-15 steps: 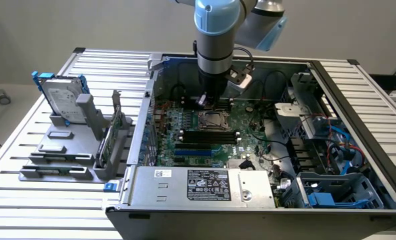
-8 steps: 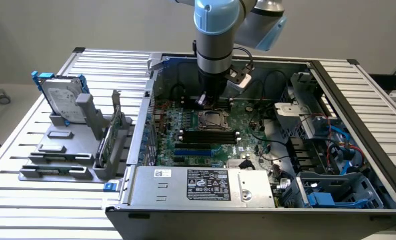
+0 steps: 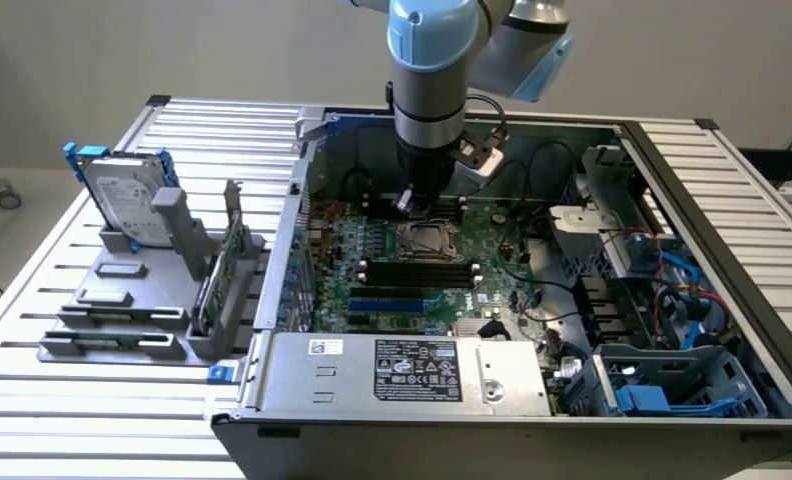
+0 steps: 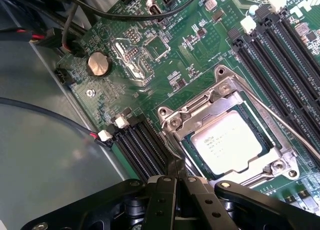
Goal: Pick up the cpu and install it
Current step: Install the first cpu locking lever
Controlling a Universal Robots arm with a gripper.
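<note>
Above the socket (image 4: pixel 197 110) on the motherboard (image 4: pixel 200 50), inside the open computer case (image 3: pixel 570 135), the arm's gripper (image 4: pixel 176 165) hung with its two black fingers pressed fully together and nothing between them. Its tips were just beside the socket's edge, on the side where a bank of black memory slots (image 4: pixel 142 145) runs. I could not tell if they touched the metal frame or stood a little over it.

The cpu (image 4: pixel 232 142) lay flat inside the socket. Its silver-grey top faced up, with small print on it, and the metal frame of the socket went around all four sides. A thin lever (image 4: pixel 295 135) ran along the side of the socket far from the gripper. Whether the frame was locked down on the chip, I could not say.

In my judgement such a chip is light and stiff, but delicate. The smooth metal top would be slippery for the fingers, and the underside should not be touched at all. The proper place to take it is by two opposite edges of the pale rim, keeping it level. With the frame around it, these edges looked hard to reach.

Well apart from the socket, outside the case, a hard drive (image 3: pixel 123 195) in a blue frame stood upright.
</note>
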